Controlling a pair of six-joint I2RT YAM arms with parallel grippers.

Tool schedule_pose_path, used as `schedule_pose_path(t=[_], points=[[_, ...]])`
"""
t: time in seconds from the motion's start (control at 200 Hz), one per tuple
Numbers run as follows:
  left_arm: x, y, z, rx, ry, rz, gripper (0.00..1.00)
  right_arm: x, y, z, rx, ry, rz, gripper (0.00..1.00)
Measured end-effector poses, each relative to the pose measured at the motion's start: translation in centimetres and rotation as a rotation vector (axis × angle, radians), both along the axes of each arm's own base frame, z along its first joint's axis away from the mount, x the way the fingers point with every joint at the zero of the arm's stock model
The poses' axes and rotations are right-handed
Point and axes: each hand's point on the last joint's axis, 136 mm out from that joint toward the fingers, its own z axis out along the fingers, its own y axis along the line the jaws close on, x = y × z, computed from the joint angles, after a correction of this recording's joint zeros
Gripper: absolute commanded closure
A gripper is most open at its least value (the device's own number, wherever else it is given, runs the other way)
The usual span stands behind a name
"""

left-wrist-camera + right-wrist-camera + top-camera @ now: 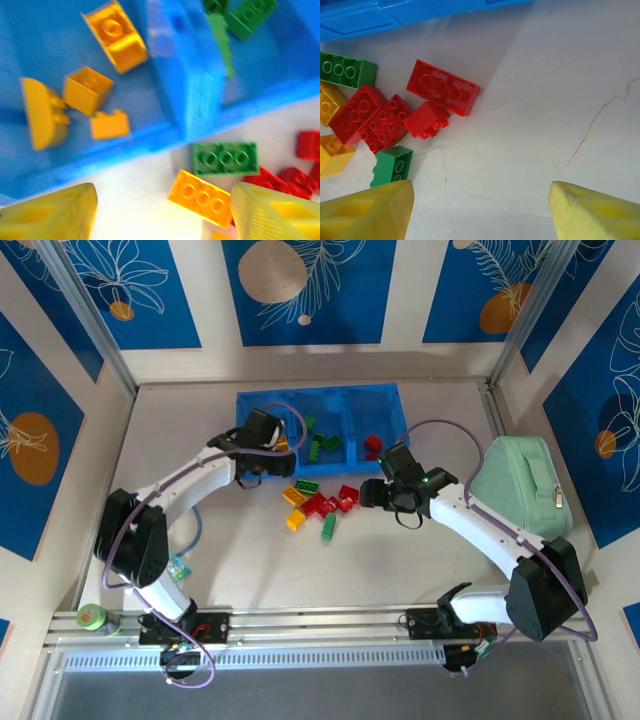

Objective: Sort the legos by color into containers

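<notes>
left gripper (162, 217) jaws wide, empty, near four yellow bricks (87, 90) in left compartment of blue tray (185, 75), right gripper (480, 212) jaws wide, empty, near red bricks (442, 87) on counter (545, 100)

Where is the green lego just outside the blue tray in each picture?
Top external: green lego near the centre, below the blue tray.
Left wrist: green lego lower right of centre.
Right wrist: green lego at upper left.
Shared landmark: blue tray, its near wall above it.

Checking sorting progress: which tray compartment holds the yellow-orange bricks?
The leftmost compartment, with yellow-orange bricks inside; the middle compartment holds green bricks, the rightmost compartment red.
</notes>
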Motion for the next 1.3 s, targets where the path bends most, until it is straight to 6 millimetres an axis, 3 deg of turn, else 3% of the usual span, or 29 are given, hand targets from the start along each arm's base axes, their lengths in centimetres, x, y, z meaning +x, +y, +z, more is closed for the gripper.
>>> schedule_pose_path(t=[0.15, 0.315, 0.535, 0.705, 1.101, 1.206, 1.301], points=[[-3.6, -2.2, -2.2, 0.029, 0.05, -0.092, 0.29, 0.2, 0.2, 0.0, 0.007, -0.005, 0.002, 0.28], [-6.1, -2.9, -4.2, 0.048, 0.107, -0.138, 0.3, 0.3, 0.3, 0.0, 0.012, -0.006, 0.004, 0.28], [-7.5, -4.5, -4.6, 0.04, 0.126, -0.178, 0.3, 0.1, 0.3, -0.3, 0.014, 0.002, 0.002, 0.27], [-8.8, -5.5, -6.5, 0.066, 0.175, -0.219, 0.3, -0.3, 0.1, -0.9, 0.008, 0.019, 0.001, 0.27], [-9.6, -5.6, -9.0, 0.118, 0.227, -0.232, 0.31, -0.3, 0.1, -1.1, 0.009, 0.019, 0.0, 0.27], [-9.8, -5.6, -9.6, 0.137, 0.235, -0.232, 0.33, -0.3, 0.1, -1.1, 0.009, 0.019, 0.0, 0.27], [-9.9, -5.4, -9.8, 0.148, 0.238, -0.23, 0.42, -0.3, 0.1, -1.1, 0.009, 0.019, 0.0, 0.27]])
